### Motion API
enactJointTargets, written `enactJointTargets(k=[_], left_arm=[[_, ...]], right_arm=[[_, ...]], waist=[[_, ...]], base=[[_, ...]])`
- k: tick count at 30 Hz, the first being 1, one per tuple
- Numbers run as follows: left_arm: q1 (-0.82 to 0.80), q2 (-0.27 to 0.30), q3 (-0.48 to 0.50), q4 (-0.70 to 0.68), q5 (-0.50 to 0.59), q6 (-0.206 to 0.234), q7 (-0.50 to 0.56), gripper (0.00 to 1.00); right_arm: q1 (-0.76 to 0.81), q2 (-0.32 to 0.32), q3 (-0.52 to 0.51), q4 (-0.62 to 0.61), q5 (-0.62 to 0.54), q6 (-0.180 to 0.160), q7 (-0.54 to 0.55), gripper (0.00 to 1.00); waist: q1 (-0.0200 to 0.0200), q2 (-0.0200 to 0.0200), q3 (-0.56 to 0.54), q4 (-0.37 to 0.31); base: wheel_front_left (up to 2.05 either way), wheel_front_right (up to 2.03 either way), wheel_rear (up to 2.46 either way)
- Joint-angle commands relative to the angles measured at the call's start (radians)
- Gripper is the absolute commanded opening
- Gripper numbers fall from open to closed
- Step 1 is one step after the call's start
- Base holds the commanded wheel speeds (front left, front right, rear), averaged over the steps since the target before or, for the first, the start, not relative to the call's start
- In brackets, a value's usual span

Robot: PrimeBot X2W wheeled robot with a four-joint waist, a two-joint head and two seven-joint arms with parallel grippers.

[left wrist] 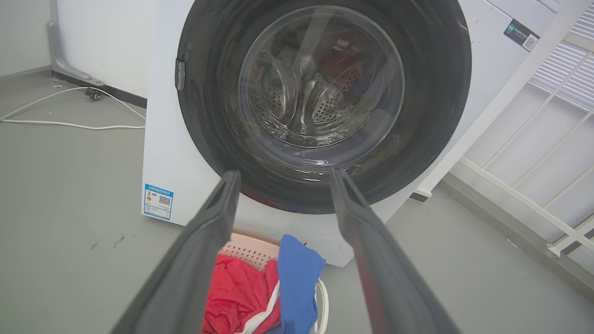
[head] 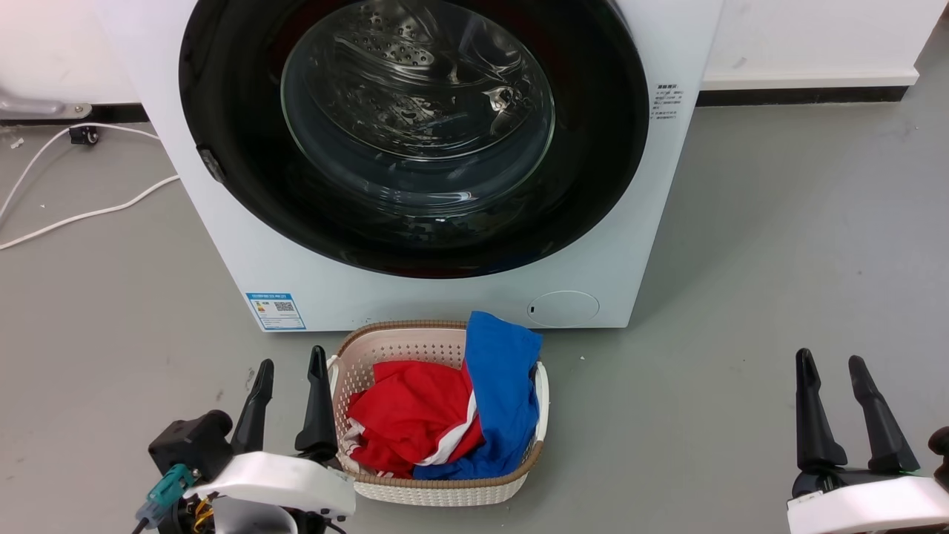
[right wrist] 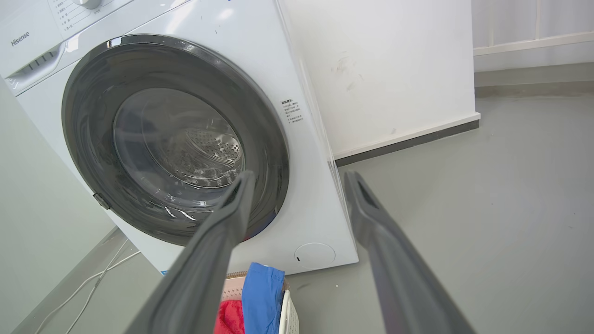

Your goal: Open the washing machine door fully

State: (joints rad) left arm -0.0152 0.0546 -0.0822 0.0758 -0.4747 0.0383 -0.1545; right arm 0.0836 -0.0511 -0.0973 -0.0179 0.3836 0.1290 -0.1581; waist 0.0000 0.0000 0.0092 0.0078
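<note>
The top of the washing machine door is cut off in the head view. It sits closed on the washing machine. A basket of clothes stands on the floor just in front. The left claw and right claw are spread, holding nothing.
</note>
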Motion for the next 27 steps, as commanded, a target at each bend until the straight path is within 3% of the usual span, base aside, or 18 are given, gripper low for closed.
enactJointTargets(k=[1,27], left_arm=[[0.002,0.004,-0.004,-0.013,0.024,-0.002,-0.011,1.00],[0.029,-0.004,-0.019,-0.007,0.222,-0.026,-0.070,1.00]], right_arm=[[0.002,-0.001,-0.002,-0.018,-0.027,0.002,-0.009,1.00],[0.046,0.000,-0.014,-0.052,-0.220,0.002,-0.066,1.00]], waist=[[0.0000,0.0000,0.000,0.000],[0.0000,0.0000,-0.004,0.004]], base=[[0.00,0.00,0.00],[0.00,0.00,0.00]])
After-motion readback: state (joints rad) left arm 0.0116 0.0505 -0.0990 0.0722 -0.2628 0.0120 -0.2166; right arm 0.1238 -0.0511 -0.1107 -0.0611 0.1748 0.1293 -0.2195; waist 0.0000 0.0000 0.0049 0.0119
